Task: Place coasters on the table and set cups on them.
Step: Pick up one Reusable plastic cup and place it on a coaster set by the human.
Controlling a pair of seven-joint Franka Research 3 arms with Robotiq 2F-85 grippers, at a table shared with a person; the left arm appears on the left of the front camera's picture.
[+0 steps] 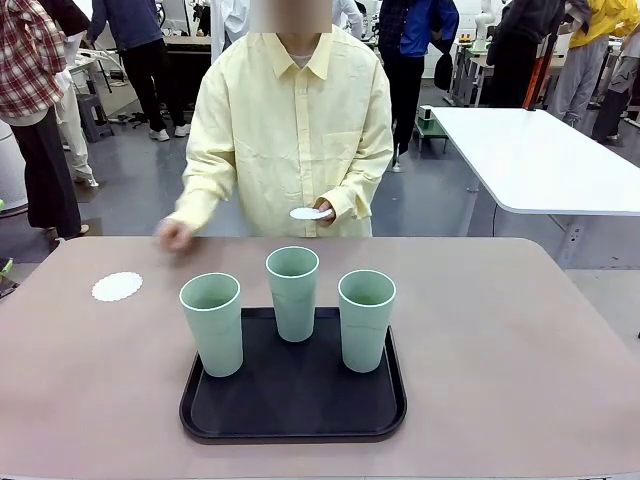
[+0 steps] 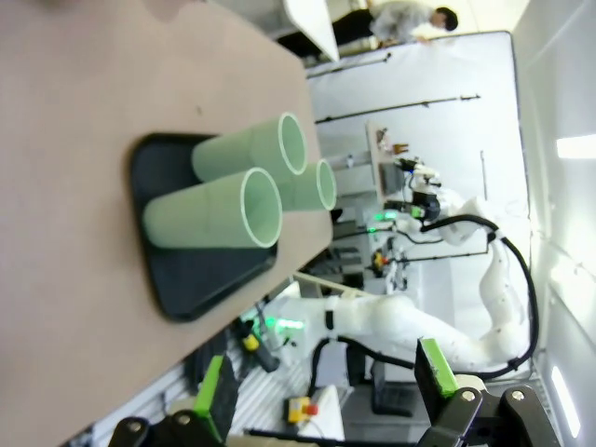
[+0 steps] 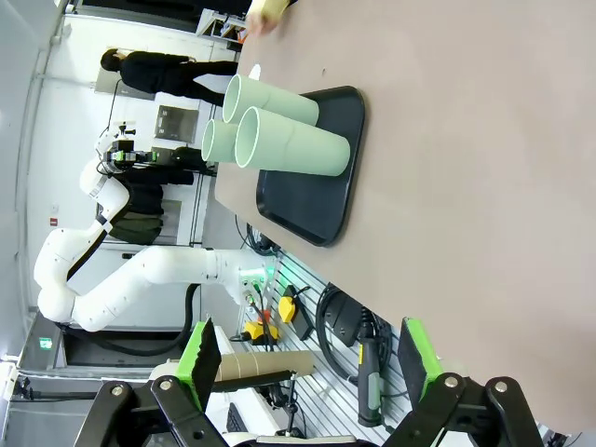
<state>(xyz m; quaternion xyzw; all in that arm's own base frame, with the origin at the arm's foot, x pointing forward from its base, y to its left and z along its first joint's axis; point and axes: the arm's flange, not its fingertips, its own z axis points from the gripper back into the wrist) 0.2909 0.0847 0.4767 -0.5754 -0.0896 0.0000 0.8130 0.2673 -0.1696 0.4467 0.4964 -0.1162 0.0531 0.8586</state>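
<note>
Cups (image 1: 293,293) (three green ones) stand upright on the black tray (image 1: 290,405) in the middle of the table (image 1: 520,350). One coaster (image 1: 117,287) lies flat on the table at ten o'clock from the tray. At twelve o'clock, the person's hand (image 1: 328,208) holds another coaster (image 1: 309,213). The left gripper (image 2: 323,386) and right gripper (image 3: 309,358) both have fingers spread wide, holding nothing.
</note>
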